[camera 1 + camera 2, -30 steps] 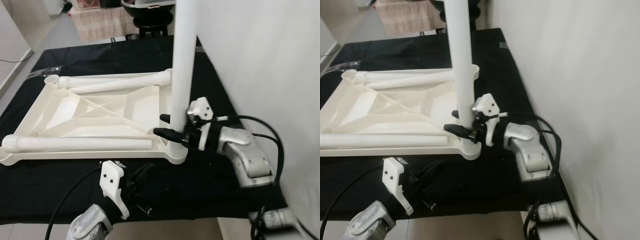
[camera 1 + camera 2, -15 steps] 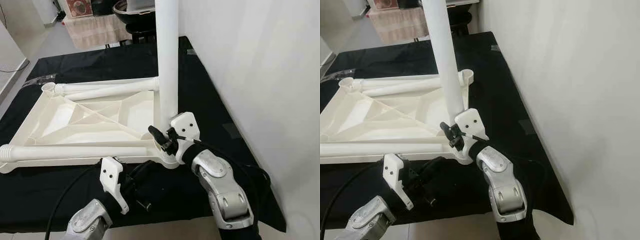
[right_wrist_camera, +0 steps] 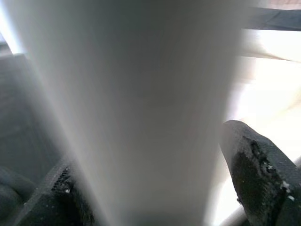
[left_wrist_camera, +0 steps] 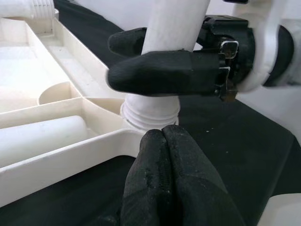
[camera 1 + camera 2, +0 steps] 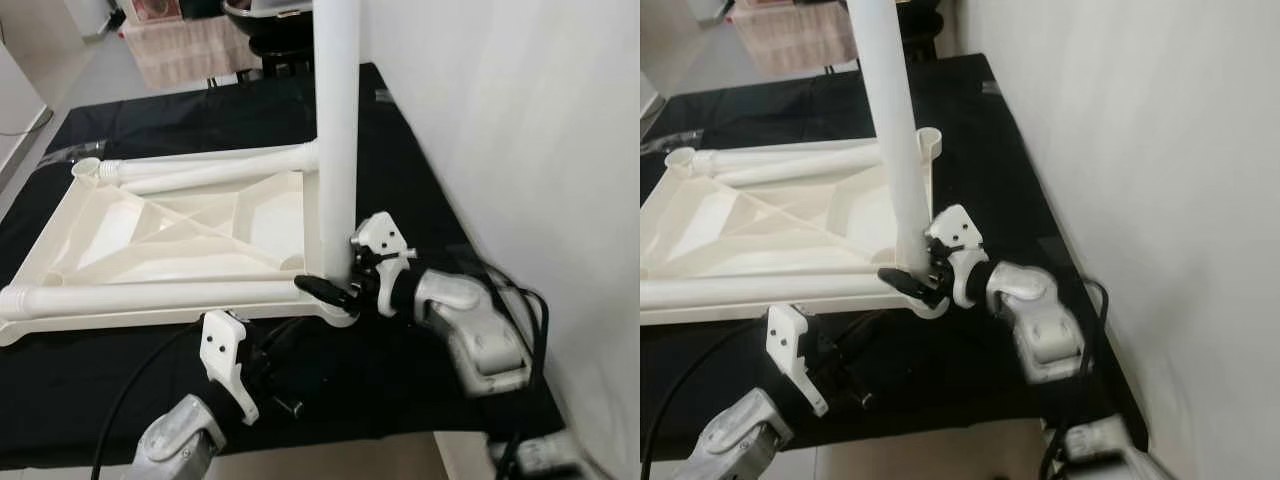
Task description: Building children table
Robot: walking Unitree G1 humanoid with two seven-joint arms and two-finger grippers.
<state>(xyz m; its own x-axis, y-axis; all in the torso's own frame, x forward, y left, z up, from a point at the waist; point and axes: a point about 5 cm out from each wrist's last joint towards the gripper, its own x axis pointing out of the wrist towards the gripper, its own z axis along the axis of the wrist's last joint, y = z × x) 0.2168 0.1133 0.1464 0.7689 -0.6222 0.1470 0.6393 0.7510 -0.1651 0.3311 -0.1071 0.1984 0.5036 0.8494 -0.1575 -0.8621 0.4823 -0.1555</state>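
A white plastic table top [image 5: 170, 225] lies upside down on the black cloth [image 5: 120, 370]. One white leg [image 5: 336, 130] stands upright in its near right corner socket [image 4: 150, 113]. My right gripper [image 5: 335, 282] is shut on this leg just above the socket, one finger [image 3: 256, 169] on each side. Over the cloth in front of that corner, my left gripper [image 4: 162, 136] is shut and holds nothing. A loose leg [image 5: 150, 295] lies along the near rim. Two more legs [image 5: 210, 170] lie along the far rim.
A white wall [image 5: 520, 140] runs close along the right side of the table. Beyond the far end are a beige-covered piece of furniture [image 5: 190, 45] and a dark round object [image 5: 270, 15]. Black cables [image 5: 525, 300] loop around my right arm.
My right forearm has swung from the table's near edge out to the right around the upright leg, its gripper still on the leg's base. The left gripper has stayed put.
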